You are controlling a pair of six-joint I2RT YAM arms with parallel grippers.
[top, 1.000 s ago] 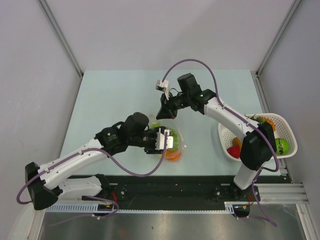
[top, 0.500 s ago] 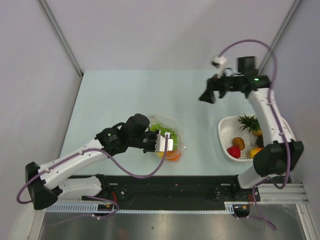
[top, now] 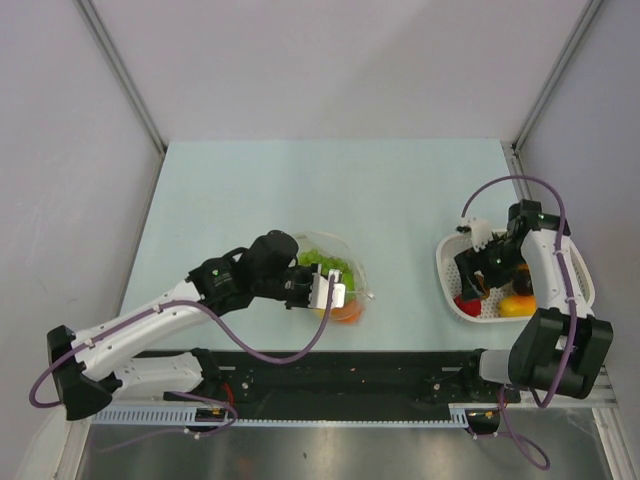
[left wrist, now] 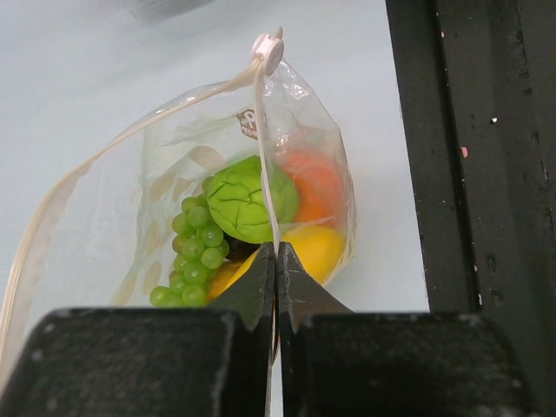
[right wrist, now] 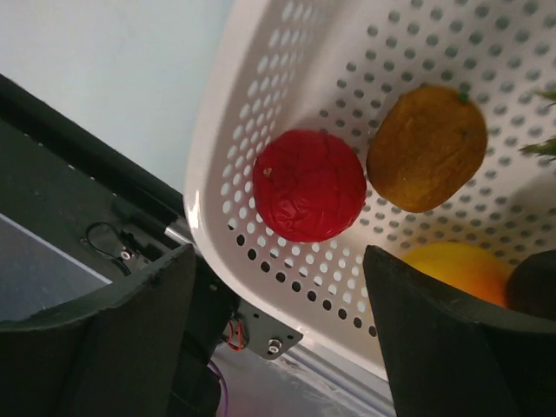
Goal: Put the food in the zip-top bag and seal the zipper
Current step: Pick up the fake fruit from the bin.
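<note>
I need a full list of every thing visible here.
table: one, pale green, underneath
zip-top bag: one, clear, on table
zipper: one, whitish, bag's mouth
grapes: one bunch, green, in bag
lumpy ball: one, green, in bag
orange piece: one, orange, in bag
yellow piece: one, yellow, in bag
basket: one, white, table's right side
red ball: one, red, in basket
brown piece: one, brownish-orange, in basket
yellow-orange piece: one, yellow-orange, in basket
left pincer: one, black, shut on zipper
right pincer: one, black, open above basket
</note>
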